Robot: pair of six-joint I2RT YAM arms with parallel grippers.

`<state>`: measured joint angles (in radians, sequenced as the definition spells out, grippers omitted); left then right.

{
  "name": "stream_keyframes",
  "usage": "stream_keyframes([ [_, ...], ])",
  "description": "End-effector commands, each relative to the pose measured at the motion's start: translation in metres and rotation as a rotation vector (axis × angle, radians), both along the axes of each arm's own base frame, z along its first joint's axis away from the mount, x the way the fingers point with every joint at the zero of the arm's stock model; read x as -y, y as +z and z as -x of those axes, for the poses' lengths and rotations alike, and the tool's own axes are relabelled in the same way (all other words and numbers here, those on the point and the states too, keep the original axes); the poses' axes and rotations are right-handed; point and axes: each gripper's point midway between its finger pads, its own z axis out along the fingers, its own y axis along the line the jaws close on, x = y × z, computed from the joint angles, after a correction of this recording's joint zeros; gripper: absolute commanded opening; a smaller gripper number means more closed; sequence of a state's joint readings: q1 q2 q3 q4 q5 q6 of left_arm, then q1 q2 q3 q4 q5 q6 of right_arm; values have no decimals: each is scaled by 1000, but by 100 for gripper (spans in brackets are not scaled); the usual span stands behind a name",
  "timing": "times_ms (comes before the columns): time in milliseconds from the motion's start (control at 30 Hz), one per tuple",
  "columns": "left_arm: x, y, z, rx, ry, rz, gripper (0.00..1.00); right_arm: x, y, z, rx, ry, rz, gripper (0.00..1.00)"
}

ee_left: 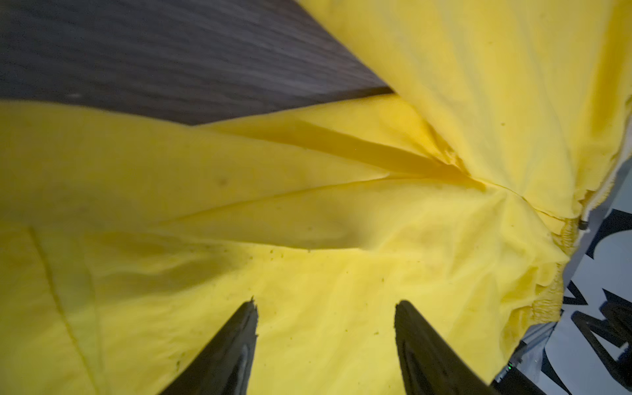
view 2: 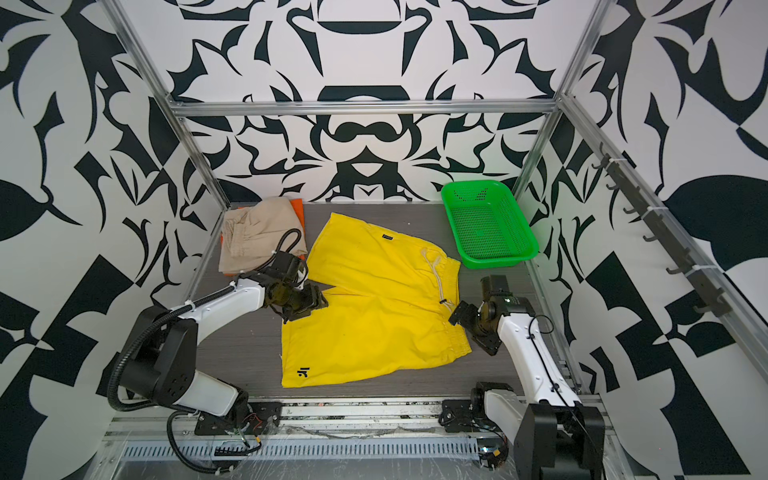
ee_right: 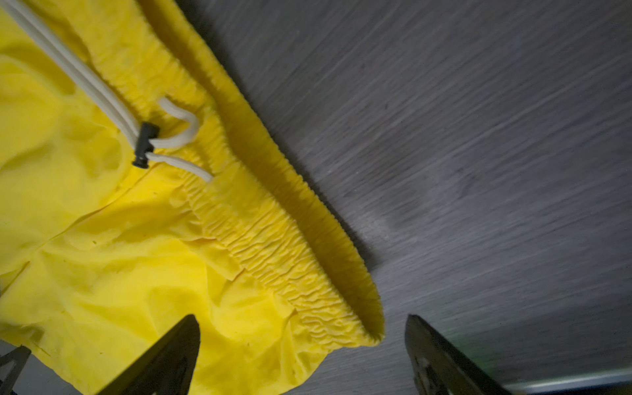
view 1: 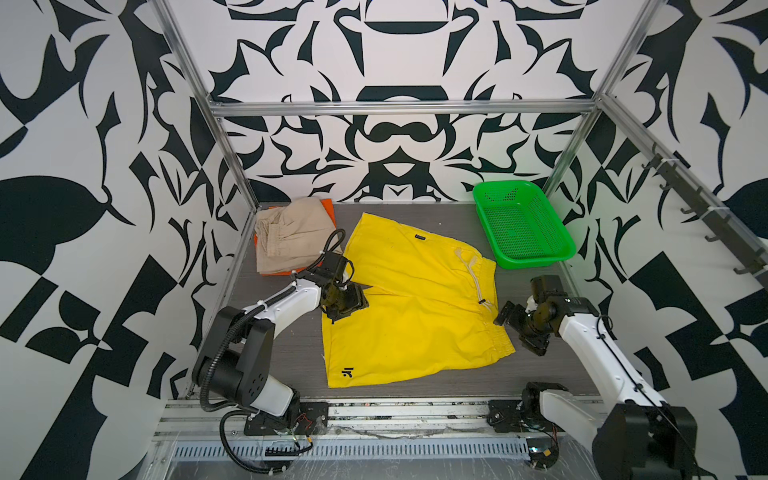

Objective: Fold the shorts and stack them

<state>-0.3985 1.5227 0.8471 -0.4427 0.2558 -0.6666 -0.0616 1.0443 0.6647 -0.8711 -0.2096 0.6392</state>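
Both top views: bright yellow cloth shorts point(view 1: 415, 299) spread flat mid-table on dark grey wood-grain table point(view 1: 282, 353), waistband toward right arm, 2 legs toward left arm. Left gripper point(view 1: 348, 302) over inner leg hems, jaws parted, nothing clamped. Right gripper point(view 1: 519, 330) just beside waistband near corner, jaws wide, empty. Folded beige cloth shorts point(view 1: 291, 237) atop bright orange shorts point(view 1: 327, 210), far-left corner. Green perforated plastic basket point(view 1: 521, 224) far right.

Both top views bright, even, bowed at edges; wrist views dimmer, yellow shorts point(ee_left: 307, 239) soft, table point(ee_right: 478, 136) motion-streaked.
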Motion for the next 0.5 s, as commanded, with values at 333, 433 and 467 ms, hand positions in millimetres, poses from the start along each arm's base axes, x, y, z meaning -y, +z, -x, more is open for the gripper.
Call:
stream_keyframes([
  [333,-15,-47,-25,-3,19,-145,66,-20,-31,9,-23,-37,-135,90],
  [433,-16,-54,-31,-10,3,-168,66,-25,-35,11,-27,-39,-160,88],
  [467,-15,-54,-34,-5,-1,-173,66,-27,-35,10,-19,-40,-176,87],
])
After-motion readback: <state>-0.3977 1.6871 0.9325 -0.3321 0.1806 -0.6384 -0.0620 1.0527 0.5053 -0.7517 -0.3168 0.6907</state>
